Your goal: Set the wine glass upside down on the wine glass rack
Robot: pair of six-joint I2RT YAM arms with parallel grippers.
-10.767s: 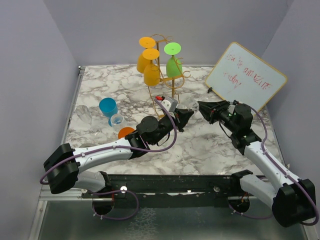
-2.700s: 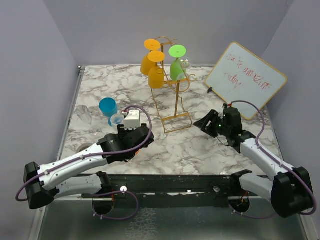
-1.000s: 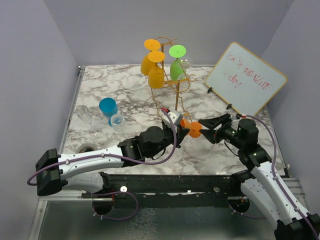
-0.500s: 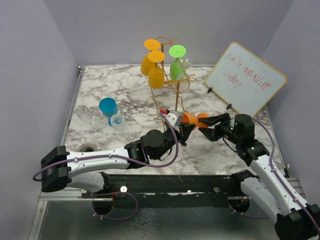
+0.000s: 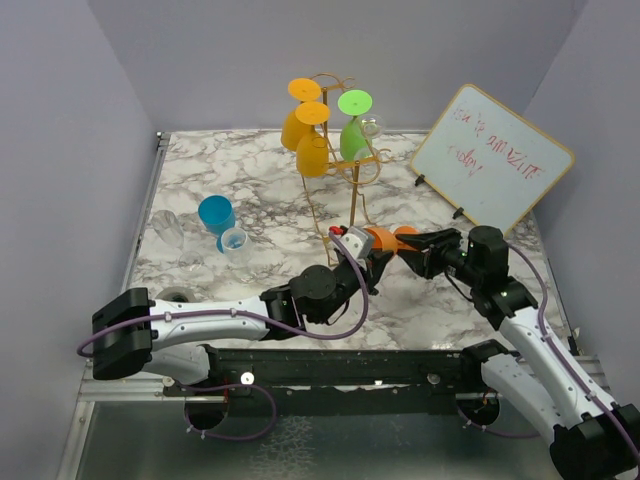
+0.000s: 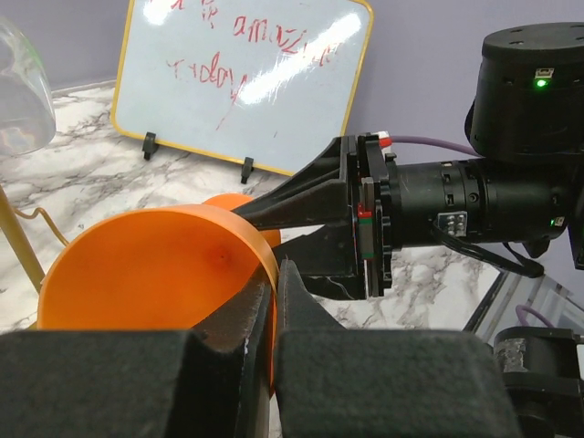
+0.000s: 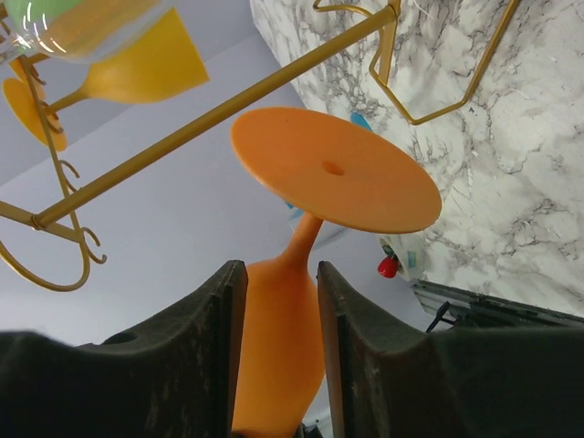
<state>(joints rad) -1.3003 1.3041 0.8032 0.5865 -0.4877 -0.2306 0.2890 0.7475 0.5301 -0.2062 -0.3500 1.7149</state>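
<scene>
An orange wine glass [image 5: 384, 239] hangs on its side in mid-air between my two grippers, just in front of the golden wire wine glass rack [image 5: 352, 190]. My left gripper [image 5: 371, 254] is shut on the bowl's rim [image 6: 260, 265], one finger inside the bowl and one outside. My right gripper [image 7: 281, 274] comes from the foot end. Its two fingers lie on either side of the stem, with the round foot [image 7: 333, 182] sticking out beyond them. A bar of the rack [image 7: 210, 119] passes close behind the foot.
Several glasses hang upside down on the rack: yellow-orange ones [image 5: 313, 150], a green one [image 5: 350, 135] and a clear one [image 5: 372, 127]. A whiteboard [image 5: 492, 158] leans at the back right. A blue cup [image 5: 215, 213], a small clear cup [image 5: 234, 240] and a clear glass [image 5: 168, 228] stand at the left.
My left arm has carried the orange glass a little back and right. My right gripper's fingers have slid over the stem.
</scene>
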